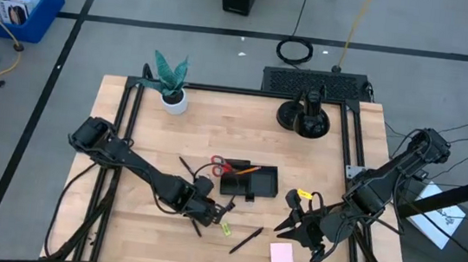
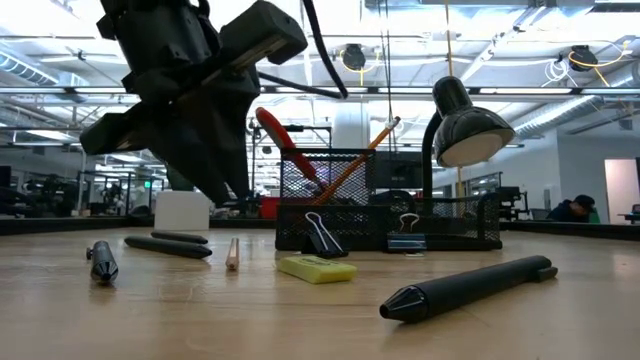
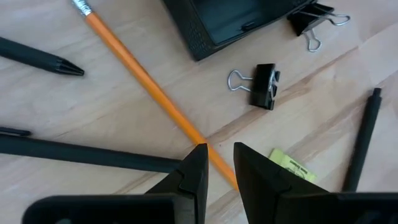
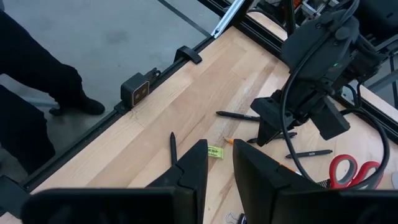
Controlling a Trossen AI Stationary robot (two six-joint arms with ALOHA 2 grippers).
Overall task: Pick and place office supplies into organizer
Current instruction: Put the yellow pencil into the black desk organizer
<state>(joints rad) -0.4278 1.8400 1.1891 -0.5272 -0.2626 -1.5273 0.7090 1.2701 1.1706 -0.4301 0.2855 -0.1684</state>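
Observation:
The black mesh organizer (image 1: 250,182) stands mid-table. Red-handled scissors (image 2: 284,133) and an orange pencil (image 2: 360,150) stick up out of it. My left gripper (image 3: 219,155) hovers just in front of it, open by a narrow gap. Its fingertips stand either side of an orange pencil (image 3: 140,71) that lies flat on the wood. Around it lie black pens (image 3: 37,59) (image 3: 364,134), a black clip (image 3: 264,86) and a yellow-green piece (image 3: 289,165). A pink sticky-note pad (image 1: 282,255) lies near the front edge. My right gripper (image 1: 292,226) hangs high over the table's right part, narrowly open, with nothing between its fingers.
A potted plant (image 1: 172,83) stands at the far left and a round black lamp stand (image 1: 305,118) at the far right. Another clip (image 2: 322,235) leans against the organizer's near wall. A thick black pen (image 2: 470,287) lies near the front edge. A person's dark legs (image 4: 37,74) show beyond the table.

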